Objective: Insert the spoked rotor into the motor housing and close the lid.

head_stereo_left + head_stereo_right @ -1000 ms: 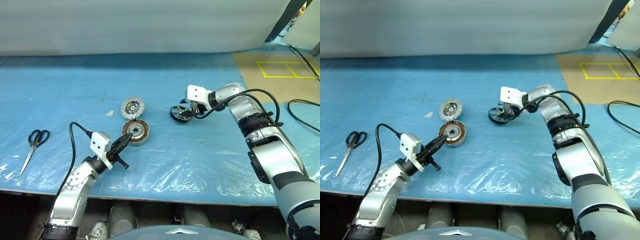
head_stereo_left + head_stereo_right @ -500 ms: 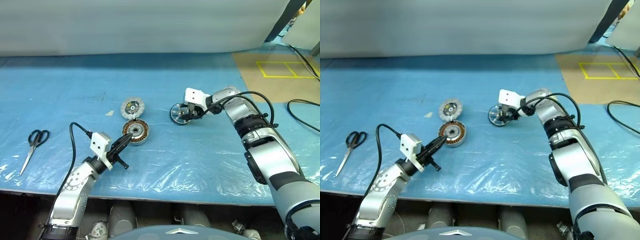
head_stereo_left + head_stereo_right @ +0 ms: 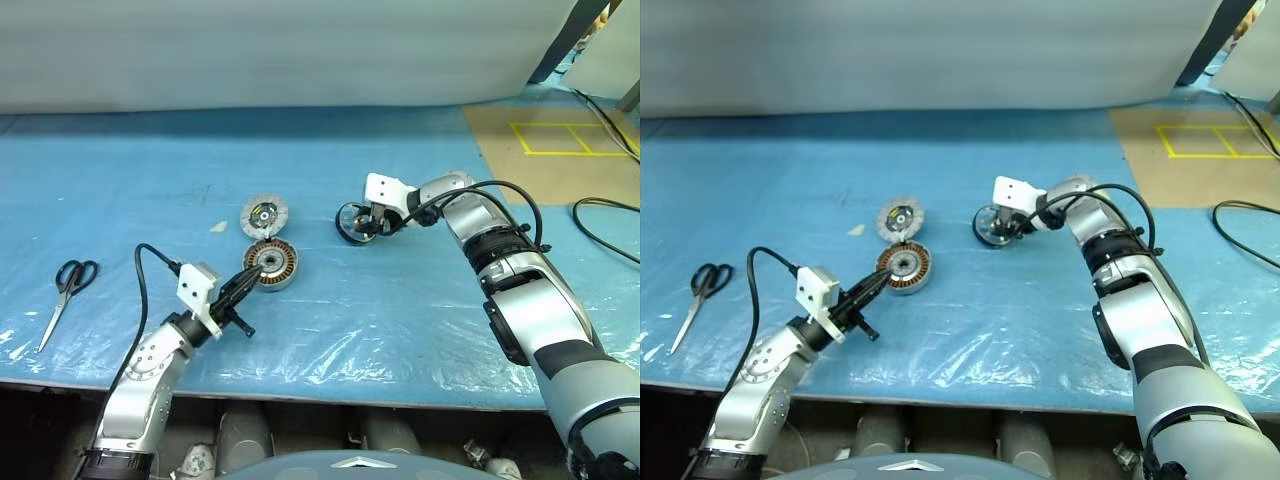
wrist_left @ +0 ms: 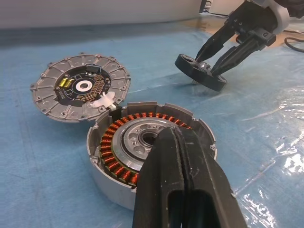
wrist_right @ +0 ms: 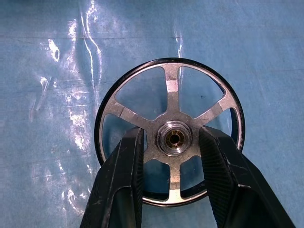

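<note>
Reaching forward over the blue plastic-covered table (image 3: 400,300), the right gripper (image 5: 172,142) has its two black fingers (image 5: 122,183) narrowed around the hub of the spoked rotor (image 5: 171,129), one finger through a gap between spokes on each side. Compared with a second ago the fingers stand closer together and the rotor, which was already tipped up then, is still tipped up. It also sits slightly nearer the other parts. Whether the pads actually press the hub I cannot tell.

The rotor's open face points toward the wrist camera, so its axle runs along the gripper rather than upright. In the left wrist view it leans, with its lower rim clear of the sheet.

To the rotor's left, well apart, the motor housing (image 3: 268,264) stands upright, copper windings facing up. The lid (image 3: 264,215) lies flat just behind it, touching its wall, circuit face up.

The left gripper (image 3: 246,283) is closed, empty, its tips just beside the housing's near rim.

Scissors (image 3: 62,291) lie far to the left.
</note>
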Motion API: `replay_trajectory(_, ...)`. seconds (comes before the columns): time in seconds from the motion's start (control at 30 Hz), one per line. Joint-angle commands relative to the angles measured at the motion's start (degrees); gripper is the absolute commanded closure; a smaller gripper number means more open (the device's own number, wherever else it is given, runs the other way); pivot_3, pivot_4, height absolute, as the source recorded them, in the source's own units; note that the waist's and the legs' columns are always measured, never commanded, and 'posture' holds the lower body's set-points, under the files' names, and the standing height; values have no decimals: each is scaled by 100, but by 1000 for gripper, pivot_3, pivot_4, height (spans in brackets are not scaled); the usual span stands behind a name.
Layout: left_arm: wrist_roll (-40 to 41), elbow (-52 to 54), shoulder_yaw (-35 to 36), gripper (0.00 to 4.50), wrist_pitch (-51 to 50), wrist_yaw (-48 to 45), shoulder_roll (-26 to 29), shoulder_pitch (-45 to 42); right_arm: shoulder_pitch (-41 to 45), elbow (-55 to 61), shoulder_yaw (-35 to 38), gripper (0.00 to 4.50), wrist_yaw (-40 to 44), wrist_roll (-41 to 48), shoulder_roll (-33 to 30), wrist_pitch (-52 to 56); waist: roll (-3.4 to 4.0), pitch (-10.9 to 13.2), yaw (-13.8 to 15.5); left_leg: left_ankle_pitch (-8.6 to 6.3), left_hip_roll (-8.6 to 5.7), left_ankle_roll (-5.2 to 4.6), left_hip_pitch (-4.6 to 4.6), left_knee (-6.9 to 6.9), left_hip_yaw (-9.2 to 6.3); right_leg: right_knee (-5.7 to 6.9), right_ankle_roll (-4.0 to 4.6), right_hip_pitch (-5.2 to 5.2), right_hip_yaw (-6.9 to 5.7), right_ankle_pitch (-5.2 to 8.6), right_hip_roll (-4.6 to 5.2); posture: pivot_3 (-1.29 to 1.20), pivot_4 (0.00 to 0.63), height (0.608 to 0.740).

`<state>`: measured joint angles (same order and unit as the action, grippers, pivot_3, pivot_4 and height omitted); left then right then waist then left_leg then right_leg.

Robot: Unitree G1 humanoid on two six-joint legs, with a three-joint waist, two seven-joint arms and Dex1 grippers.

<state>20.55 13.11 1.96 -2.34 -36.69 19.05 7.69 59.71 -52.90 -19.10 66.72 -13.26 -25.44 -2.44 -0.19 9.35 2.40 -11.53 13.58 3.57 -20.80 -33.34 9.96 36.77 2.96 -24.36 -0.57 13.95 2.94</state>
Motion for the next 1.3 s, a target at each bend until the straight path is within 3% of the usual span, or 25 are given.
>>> replay_trajectory(0.03, 144, 391, 255, 4500, 109, -8, 116, 119, 227, 547, 214, 3133, 542, 454, 162, 351, 0, 0, -7, 0, 0, 0, -2, 0, 0, 0, 0, -1, 0, 0, -1, 0, 150, 740)
replay_trajectory(0.2, 245, 554, 480, 4500, 86, -9, 215, 331, 320, 1483, 317, 3133, 1191, 1088, 610, 1290, 2, 1, -13, 4, 6, -7, -17, 2, 1, 0, 0, -19, 0, 0, -6, 0, 150, 740)
replay_trajectory(0.33, 268, 630, 554, 4500, 82, -13, 257, 502, 407, 1755, 162, 3133, 1245, 1220, 1095, 1603, 2, 1, 5, 10, 6, -17, -24, 3, 1, -1, 1, -25, -1, 0, -6, 0, 150, 740)
replay_trajectory(0.63, 190, 702, 477, 4500, 60, 109, 198, 547, 485, 1227, -529, 3133, 1321, 788, 1479, 928, 1, 1, 19, 0, 5, 2, -26, 3, 1, -2, 1, -25, -2, 0, -1, 0, 150, 740)
replay_trajectory(1.3, 180, 584, 455, 4500, 144, 104, 195, 541, 715, 532, -829, 3133, 1349, 270, 1782, 21, 1, 1, -10, -1, 6, 2, -21, 3, 1, 1, 1, -24, -2, 0, -2, 0, 150, 740)
